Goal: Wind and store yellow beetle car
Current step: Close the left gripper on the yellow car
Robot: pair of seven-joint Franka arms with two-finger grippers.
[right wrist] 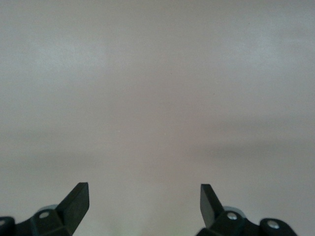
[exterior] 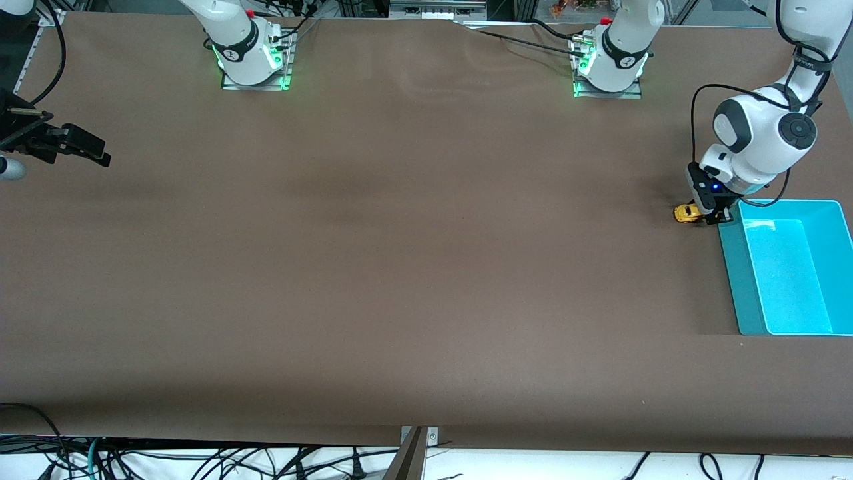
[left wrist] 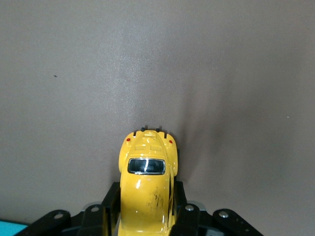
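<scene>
The yellow beetle car (exterior: 687, 213) sits on the brown table at the left arm's end, beside the teal bin's corner. My left gripper (exterior: 706, 215) is down at the table and shut on it. In the left wrist view the yellow beetle car (left wrist: 146, 184) fills the space between the two black fingers (left wrist: 110, 201), which press on its sides, its rounded end pointing away from the palm. My right gripper (exterior: 80, 148) waits at the right arm's end of the table, open; in the right wrist view my right gripper (right wrist: 143, 201) has nothing between its fingertips.
A teal bin (exterior: 730, 267) with a pale blue floor stands at the table's edge at the left arm's end, just nearer the front camera than the car. Both arm bases (exterior: 253, 53) stand along the table's back edge. Cables hang below the front edge.
</scene>
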